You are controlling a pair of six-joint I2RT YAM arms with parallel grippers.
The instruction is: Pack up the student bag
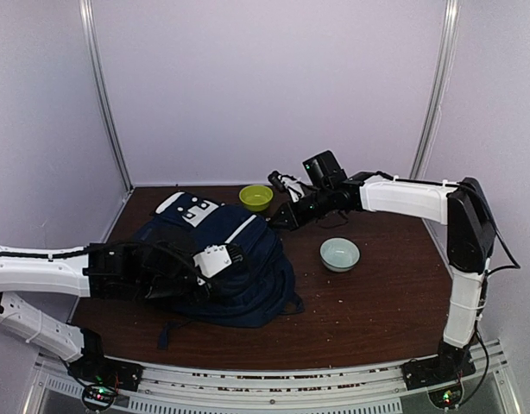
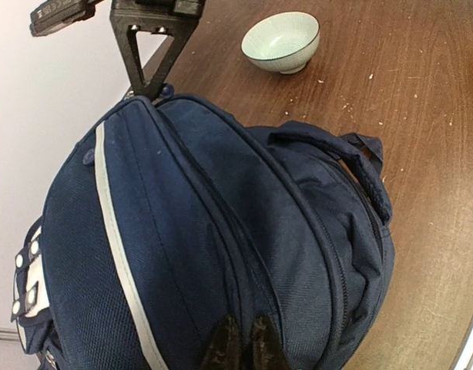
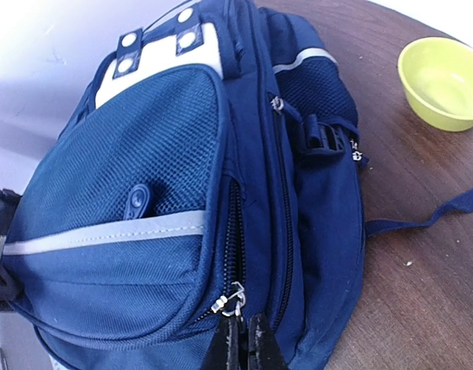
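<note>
Navy student bag [image 1: 248, 285] lies on brown table [image 1: 377, 319], left of centre, white patch end at far side. L gripper [image 2: 240, 343]: tips together, pressed on bag fabric by a zip line; can't tell if anything is pinched. R gripper [image 3: 240, 339]: tips together just below silver zip pull [image 3: 234, 297], at bag's far-right edge. Green bowl [image 1: 255, 197] sits just beyond bag, pale bowl [image 1: 339, 254] to its right.

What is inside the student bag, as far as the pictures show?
Nothing inside shows. The student bag lies on the table with no compartment visibly open; its navy fabric covers whatever it holds.
</note>
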